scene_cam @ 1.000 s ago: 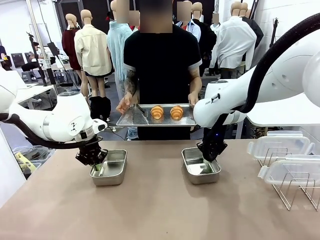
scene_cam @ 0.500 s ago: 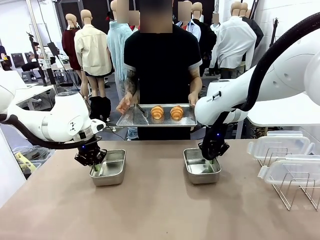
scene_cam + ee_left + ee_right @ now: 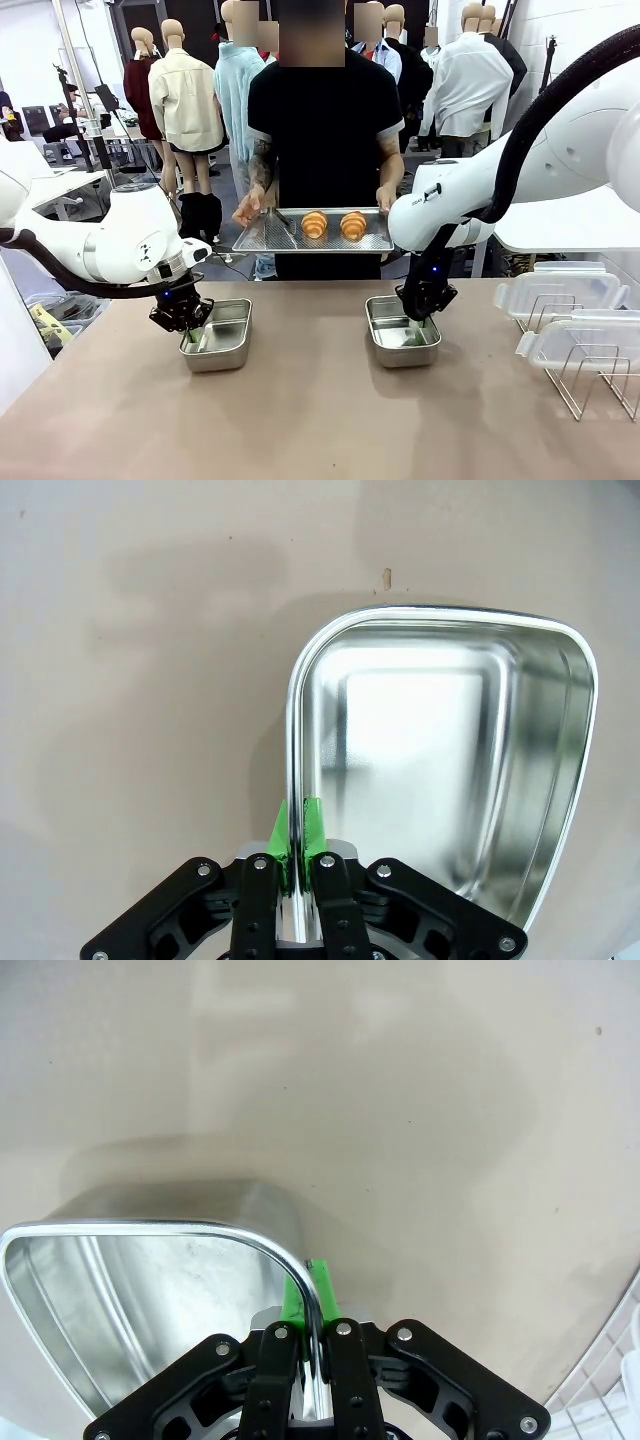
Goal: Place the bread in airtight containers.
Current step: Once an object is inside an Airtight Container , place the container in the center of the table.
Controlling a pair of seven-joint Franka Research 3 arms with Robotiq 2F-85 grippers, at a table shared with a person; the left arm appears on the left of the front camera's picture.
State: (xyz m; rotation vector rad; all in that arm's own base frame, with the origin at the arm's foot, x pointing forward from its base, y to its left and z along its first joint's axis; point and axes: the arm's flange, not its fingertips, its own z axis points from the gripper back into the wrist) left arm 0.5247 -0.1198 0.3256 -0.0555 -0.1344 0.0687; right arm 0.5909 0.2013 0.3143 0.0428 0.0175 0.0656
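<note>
Holding the left pan: the left gripper [image 3: 188,322] [image 3: 300,825] was found clenched on the left rim of the left container [image 3: 228,338] [image 3: 450,730], with one green pad inside the wall and one outside. The pan was judged to be steadied against sliding.
Left container, contents: none were seen; bare steel was shown.
Bread [image 3: 334,225]: two rolls were laid side by side on a flat steel tray [image 3: 262,236], which was held level beyond the far table edge by the person's hands [image 3: 248,210], one at each end. The rolls were well apart from both pans and presumably offered for transfer.
Right container [image 3: 398,342] [image 3: 130,1280]: it was set empty on the table [image 3: 320,420], right of centre.
Right gripper [image 3: 422,312] [image 3: 312,1290]: it was shut on that pan's far right rim, likewise judged a bracing hold.
Clear lids [image 3: 565,290]: they were parked at the wire rack [image 3: 590,382] at far right, so the openings were left free.
Stage: neither roll had been placed.
</note>
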